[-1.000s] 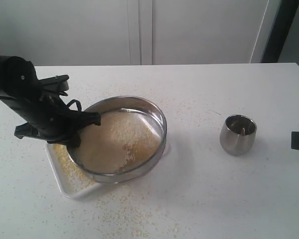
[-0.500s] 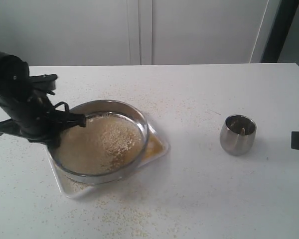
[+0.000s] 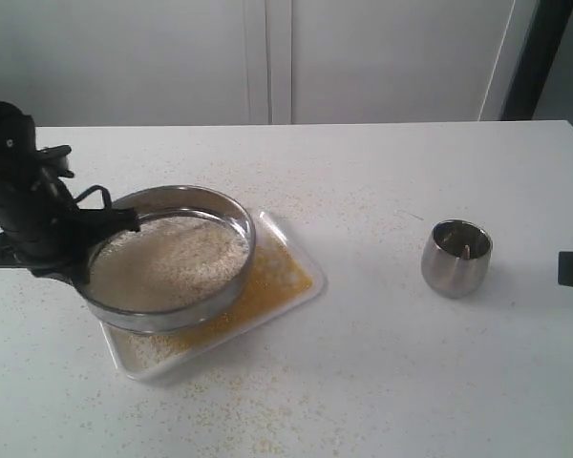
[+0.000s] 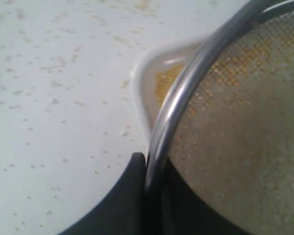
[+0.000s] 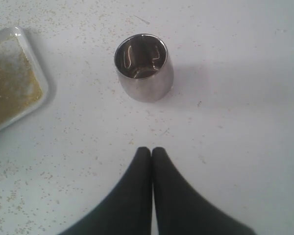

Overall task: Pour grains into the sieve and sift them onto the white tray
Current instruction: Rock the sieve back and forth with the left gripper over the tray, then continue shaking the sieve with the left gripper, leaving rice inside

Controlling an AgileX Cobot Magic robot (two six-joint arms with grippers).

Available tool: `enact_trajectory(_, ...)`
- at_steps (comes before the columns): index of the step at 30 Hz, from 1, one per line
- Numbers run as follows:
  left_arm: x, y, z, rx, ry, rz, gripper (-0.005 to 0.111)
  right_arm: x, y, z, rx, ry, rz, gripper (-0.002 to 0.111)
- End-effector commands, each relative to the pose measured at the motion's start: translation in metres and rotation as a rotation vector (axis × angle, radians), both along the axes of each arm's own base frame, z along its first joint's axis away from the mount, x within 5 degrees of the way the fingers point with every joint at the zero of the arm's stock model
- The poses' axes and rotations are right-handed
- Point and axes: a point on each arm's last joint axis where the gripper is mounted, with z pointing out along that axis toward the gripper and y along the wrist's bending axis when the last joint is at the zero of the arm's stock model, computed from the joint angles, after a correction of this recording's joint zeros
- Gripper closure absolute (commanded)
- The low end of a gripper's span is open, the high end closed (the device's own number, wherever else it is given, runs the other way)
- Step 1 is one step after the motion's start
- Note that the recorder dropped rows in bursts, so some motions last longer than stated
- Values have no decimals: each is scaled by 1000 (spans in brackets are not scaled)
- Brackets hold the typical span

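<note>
So the left hand (image 3: pixel 116 225) was clamped onto the rim of the sieve (image 3: pixel 181 313), at the sieve's left side, left of centre in the exterior view. In the left wrist view you could see the dark fingers (image 4: pixel 135 178) pinching the shiny steel rim (image 4: pixel 179 98) from both sides, so it was definitely grasping it.

The sieve sat over the left part of the white tray (image 3: pixel 310 288), and whether it touched the tray or hung just above it, I honestly couldn't tell. Inside the mesh was a pale, whitish heap of grains (image 3: pixel 167 260) covering most of the bottom. Down on the tray, to the right of the sieve, lay a layer of yellow granules (image 3: pixel 267 277), with a thinner patch at the tray's lower left corner.

The right hand (image 5: pixel 151 152) was clenched shut with nothing in it, its two black fingertips pressed together. It hung over the bare worktop (image 3: pixel 382 382) near the steel cup (image 5: pixel 144 68). That cup stood upright in the right half of the exterior view, well apart from the tray. In the right wrist view the cup looked pretty much empty and shiny inside, and one corner of the tray (image 5: pixel 39 73) with its yellow layer showed at the frame's left edge.

Crumbs (image 3: pixel 239 420) were scattered over the worktop, thickest below the tray.
</note>
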Motion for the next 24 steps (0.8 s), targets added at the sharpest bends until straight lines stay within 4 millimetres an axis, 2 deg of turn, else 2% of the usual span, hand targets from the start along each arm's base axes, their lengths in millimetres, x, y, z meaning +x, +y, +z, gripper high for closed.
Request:
enact_trajectory(1, -5, -25, 7, -61, -44, -154, 107, -1, 0, -1, -3, -4, 1, 108)
enact_trajectory(4, -5, -22, 6, -10, -53, -214, 107, -1, 0, -1, -3, -4, 1, 108)
enact_trajectory(8, -2, 5, 4, -17, 32, 15, 107, -1, 0, -1, -3, -4, 1, 108)
enact_trajectory(10, -2, 0, 5, -66, 24, 51, 107, -1, 0, -1, -3, -4, 1, 108)
enact_trajectory(13, -3, -28, 8, -99, -71, -139, 107, -1, 0, -1, -3, -4, 1, 108)
enact_trajectory(15, -3, -36, 9, -91, -114, -210, 107, -1, 0, -1, -3, -4, 1, 108)
enact_trajectory(16, -3, -35, 10, -79, -115, -219, 107, -1, 0, -1, -3, -4, 1, 108)
enact_trajectory(18, 0, -22, 8, -63, -87, -175, 107, -1, 0, -1, -3, -4, 1, 108)
enact_trajectory(21, 1, -2, 6, -79, -9, -28, 107, -1, 0, -1, -3, -4, 1, 108)
enact_trajectory(22, 1, -1, 6, -101, 7, 21, 107, -1, 0, -1, -3, -4, 1, 108)
enact_trajectory(24, 0, -9, 7, -124, -3, 2, 107, -1, 0, -1, -3, -4, 1, 108)
